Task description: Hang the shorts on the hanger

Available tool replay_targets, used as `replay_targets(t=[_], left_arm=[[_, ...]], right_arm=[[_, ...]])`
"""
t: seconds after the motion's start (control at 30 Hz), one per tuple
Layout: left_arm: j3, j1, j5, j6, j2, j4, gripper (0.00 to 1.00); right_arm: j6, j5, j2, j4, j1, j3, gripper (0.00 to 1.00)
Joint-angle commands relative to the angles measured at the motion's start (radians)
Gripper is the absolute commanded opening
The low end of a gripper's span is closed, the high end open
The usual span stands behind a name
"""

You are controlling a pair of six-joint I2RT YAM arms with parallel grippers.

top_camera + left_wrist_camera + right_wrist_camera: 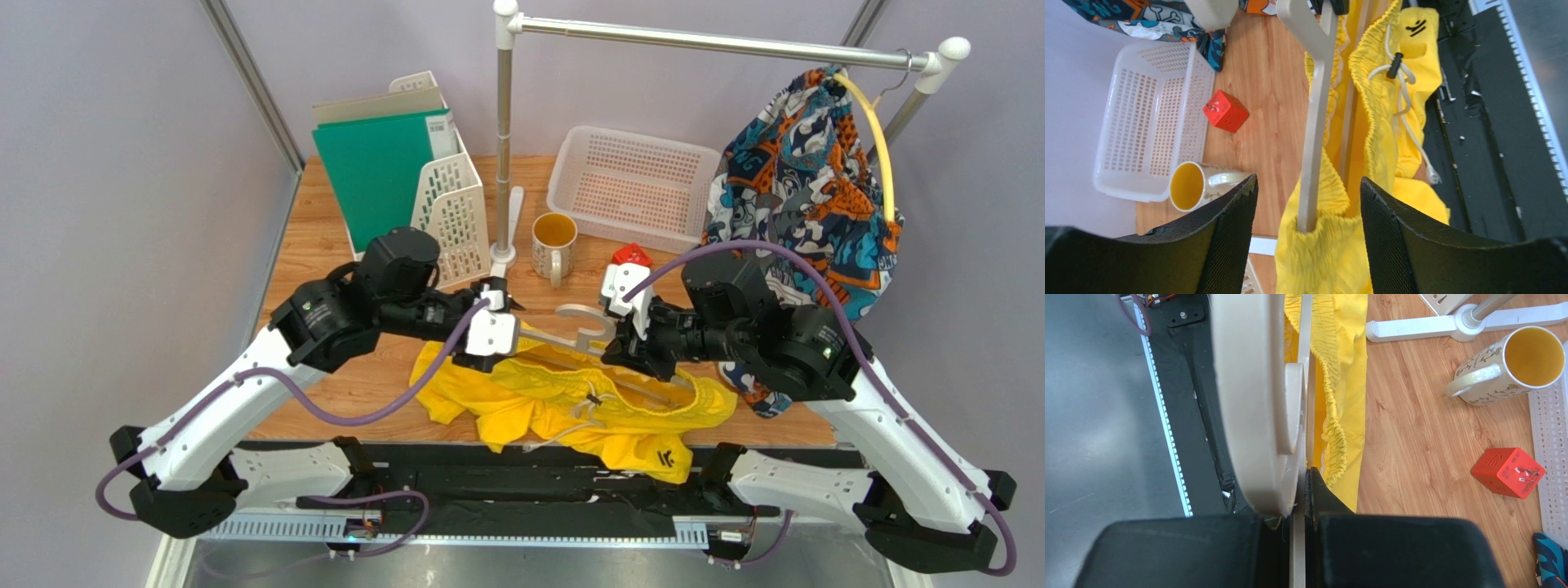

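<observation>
The left gripper [1308, 184] has its two black fingers [1229, 239] apart. They straddle one arm of the hanger [1315, 122] with a gap on either side, and neither pad touches it. The tip of that arm sits tucked inside the gathered waistband of the shorts [1407, 79], which bunches around it right between the fingers. The right gripper [1301, 499] is clamped together on the hanger's upper arm by the hook. The thick curved hook rises at its 11 o'clock in the right wrist view.

From above, the two grippers face each other across the hanger, the left one at its 9 o'clock and the right one at its 3 o'clock. The shorts lie crumpled on the table [331, 233] under the hanger and spread toward 6 o'clock, up to the near edge. The white drawstring [1407, 122] trails across the fabric. The small black logo [669, 457] shows on the leg at 5 o'clock.

Farther out, a mug [555, 245] stands at 12 o'clock from the hanger. The foot of a garment rail [711, 39] is just beside it at 11 o'clock. A red cube [632, 257] sits at 1 o'clock, just behind the right gripper. A white basket [638, 137] lies beyond it. A white file holder [451, 214] with a green folder [380, 172] stands at 10 o'clock. At 2 o'clock a patterned garment [803, 184] hangs from the rail on a thin yellow hanger [881, 141].
</observation>
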Motion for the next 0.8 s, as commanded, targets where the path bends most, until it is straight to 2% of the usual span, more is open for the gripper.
replay_targets(t=[0.0, 0.1, 0.2, 0.23, 0.3, 0.33, 0.5, 0.57, 0.6, 0.63, 0.7, 0.77], left_arm=[[0.058, -0.060, -0.137, 0.034, 0.056, 0.082, 0.65], [0.070, -0.093, -0.150, 0.039, 0.098, 0.082, 0.60], [0.082, -0.113, -0.176, 0.040, 0.127, 0.082, 0.45], [0.088, -0.117, -0.180, 0.036, 0.141, 0.079, 0.34], [0.110, -0.117, -0.183, 0.028, 0.159, 0.048, 0.18], [0.128, -0.117, -0.186, 0.018, 0.162, 0.022, 0.01], [0.098, -0.108, -0.182, 0.002, 0.103, 0.034, 0.00], [0.092, -0.090, -0.156, 0.005, 0.086, 0.025, 0.00], [0.098, -0.081, -0.115, 0.001, 0.078, 0.014, 0.00], [0.111, -0.074, -0.095, -0.007, 0.078, -0.009, 0.00], [0.124, -0.067, -0.062, -0.016, 0.086, -0.033, 0.00], [0.138, -0.065, -0.042, -0.022, 0.093, -0.067, 0.00]], right_arm=[[0.010, -0.033, -0.030, 0.063, 0.003, 0.049, 0.00], [0.006, -0.030, -0.040, 0.067, 0.003, 0.038, 0.00], [0.006, -0.031, -0.049, 0.081, 0.003, 0.030, 0.00], [0.006, -0.031, -0.053, 0.086, 0.003, 0.030, 0.00], [0.006, -0.022, -0.057, 0.095, 0.005, 0.023, 0.00], [0.004, -0.019, -0.066, 0.097, 0.003, 0.014, 0.00], [0.015, -0.019, -0.109, 0.084, 0.003, -0.042, 0.01], [0.025, -0.022, -0.126, 0.078, 0.003, -0.071, 0.15], [0.027, -0.022, -0.146, 0.081, 0.005, -0.103, 0.33], [0.027, -0.021, -0.157, 0.086, 0.003, -0.117, 0.39], [0.022, -0.005, -0.177, 0.110, 0.003, -0.146, 0.44], [0.018, -0.002, -0.178, 0.121, 0.003, -0.152, 0.44]])
